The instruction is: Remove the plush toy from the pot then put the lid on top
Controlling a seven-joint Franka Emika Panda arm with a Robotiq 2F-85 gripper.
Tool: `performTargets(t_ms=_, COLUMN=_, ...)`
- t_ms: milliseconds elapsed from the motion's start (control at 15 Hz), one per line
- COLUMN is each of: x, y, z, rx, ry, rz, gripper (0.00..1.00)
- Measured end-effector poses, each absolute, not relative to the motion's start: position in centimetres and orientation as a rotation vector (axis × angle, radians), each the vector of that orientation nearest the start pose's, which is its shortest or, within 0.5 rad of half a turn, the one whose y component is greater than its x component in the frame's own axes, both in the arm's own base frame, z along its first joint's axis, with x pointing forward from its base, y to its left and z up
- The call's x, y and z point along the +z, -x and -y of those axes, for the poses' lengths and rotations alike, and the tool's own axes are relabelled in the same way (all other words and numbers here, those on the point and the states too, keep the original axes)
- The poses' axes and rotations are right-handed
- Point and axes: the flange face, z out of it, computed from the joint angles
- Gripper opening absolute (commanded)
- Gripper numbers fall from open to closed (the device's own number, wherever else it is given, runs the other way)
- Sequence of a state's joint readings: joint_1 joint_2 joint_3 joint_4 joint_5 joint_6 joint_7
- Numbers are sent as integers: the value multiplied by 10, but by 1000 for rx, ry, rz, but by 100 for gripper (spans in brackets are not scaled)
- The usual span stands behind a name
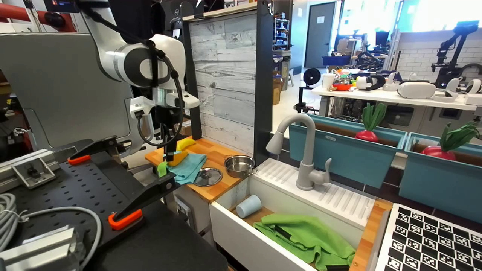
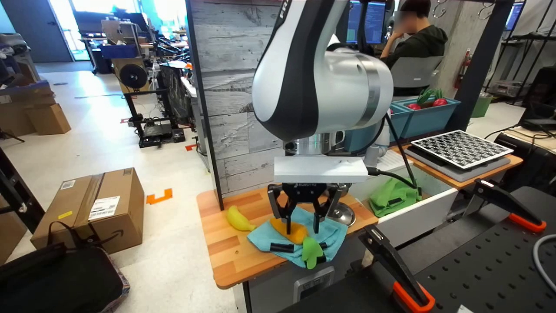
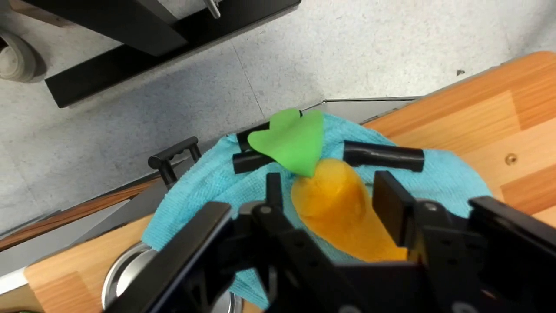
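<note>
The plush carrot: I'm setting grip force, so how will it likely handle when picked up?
The plush carrot looks fuzzy and padded, so it would probably squash rather than slip. Its flat green leaf top will likely flop. On the rumpled blue towel, it seems unlikely to roll far.

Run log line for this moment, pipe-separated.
end effector: open, near plush toy | plush toy: on blue towel | pot: uncovered | lid: on counter

Jaws apart, the hand (image 3: 328,191) frames an orange, green-leafed plush toy (image 3: 336,206) lying on a blue towel (image 3: 447,184) on the wooden worktop (image 3: 471,124), a metal lid (image 3: 132,268) partly hidden at left.
</note>
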State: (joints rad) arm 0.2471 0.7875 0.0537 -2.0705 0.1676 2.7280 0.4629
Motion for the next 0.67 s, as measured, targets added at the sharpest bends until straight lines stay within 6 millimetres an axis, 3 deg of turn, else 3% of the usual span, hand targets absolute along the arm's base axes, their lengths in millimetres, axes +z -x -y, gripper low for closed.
performTargets(t_ms=133, x=39, y=-518, z=-156, rx=240, ry=3050, rz=-496, gripper=100)
performTargets(t_ms=400, x=59, y=-513, z=-144, rx=291, ry=3054, rz=-510, gripper=100)
performTargets(t_ms=667, x=83, y=-520, z=-111, rx=278, ry=3009, rz=-639, gripper=100)
